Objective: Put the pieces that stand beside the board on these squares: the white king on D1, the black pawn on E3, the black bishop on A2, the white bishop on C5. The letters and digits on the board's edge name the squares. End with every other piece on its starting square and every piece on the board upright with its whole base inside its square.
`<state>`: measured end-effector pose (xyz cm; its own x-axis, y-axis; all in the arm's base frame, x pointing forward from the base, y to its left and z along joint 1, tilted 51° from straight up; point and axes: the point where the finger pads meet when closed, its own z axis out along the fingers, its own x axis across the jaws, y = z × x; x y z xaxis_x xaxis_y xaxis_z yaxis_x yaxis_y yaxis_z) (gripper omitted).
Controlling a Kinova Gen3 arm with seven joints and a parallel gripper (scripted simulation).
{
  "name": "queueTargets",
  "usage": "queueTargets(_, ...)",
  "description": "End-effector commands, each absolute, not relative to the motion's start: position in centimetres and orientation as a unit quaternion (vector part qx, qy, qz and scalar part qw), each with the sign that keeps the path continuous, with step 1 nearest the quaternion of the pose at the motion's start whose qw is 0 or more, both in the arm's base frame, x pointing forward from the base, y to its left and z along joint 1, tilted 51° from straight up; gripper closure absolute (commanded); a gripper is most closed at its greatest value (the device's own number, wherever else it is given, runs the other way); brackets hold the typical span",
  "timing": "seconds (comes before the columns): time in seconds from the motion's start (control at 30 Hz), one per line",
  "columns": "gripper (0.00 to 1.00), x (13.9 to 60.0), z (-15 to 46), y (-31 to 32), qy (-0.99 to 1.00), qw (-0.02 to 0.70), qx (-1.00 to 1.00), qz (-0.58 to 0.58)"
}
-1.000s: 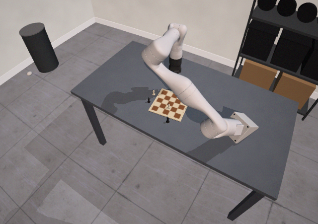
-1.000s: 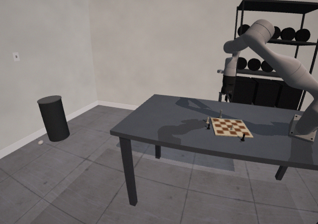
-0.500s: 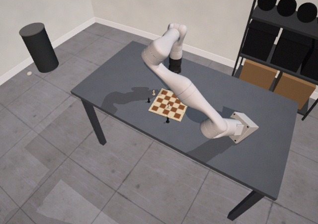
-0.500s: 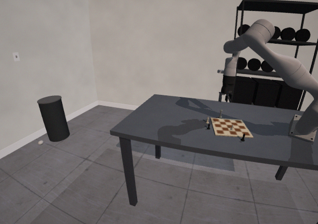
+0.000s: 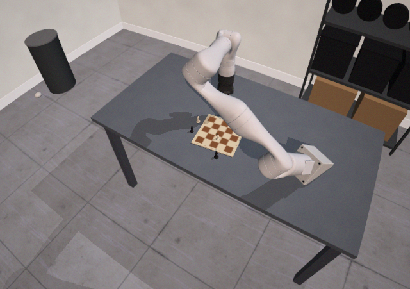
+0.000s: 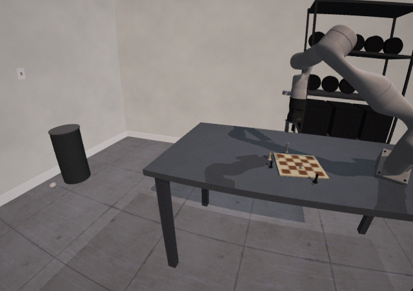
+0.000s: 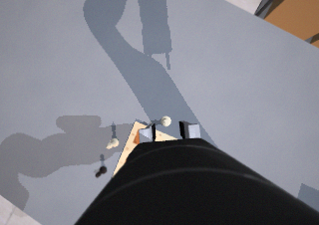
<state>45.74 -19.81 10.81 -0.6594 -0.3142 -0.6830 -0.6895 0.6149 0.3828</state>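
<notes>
My gripper is open and empty. It hangs high over the table beyond the board's far edge. Far below, between the fingers, is the white king; the arm hides it in the top view. The chessboard lies mid-table. The white bishop and the small black pawn stand off its left corner. The black bishop stands off the near edge. All look upright.
A small white piece stands on the board. The arm's base is bolted at the table's right. A shelf rack stands behind the table. A dark bin stands on the floor at the left.
</notes>
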Motion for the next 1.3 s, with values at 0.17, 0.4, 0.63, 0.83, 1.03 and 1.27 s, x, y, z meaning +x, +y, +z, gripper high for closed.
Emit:
queueTargets(0.17,0.21,45.85,10.88,-19.96,0.853,0.289,-0.289,0.324)
queueTargets(0.4,0.21,45.85,10.88,-19.96,0.853,0.289,-0.289,0.324)
queueTargets(0.63,0.21,45.85,10.88,-19.96,0.853,0.289,-0.289,0.324)
queueTargets(0.83,0.21,45.86,10.87,-19.95,0.853,0.289,-0.289,0.324)
queueTargets(1.03,0.21,45.9,10.8,-19.87,0.853,0.289,-0.289,0.324)
queueTargets(1.27,0.21,46.06,10.49,-19.52,0.854,0.289,-0.288,0.324)
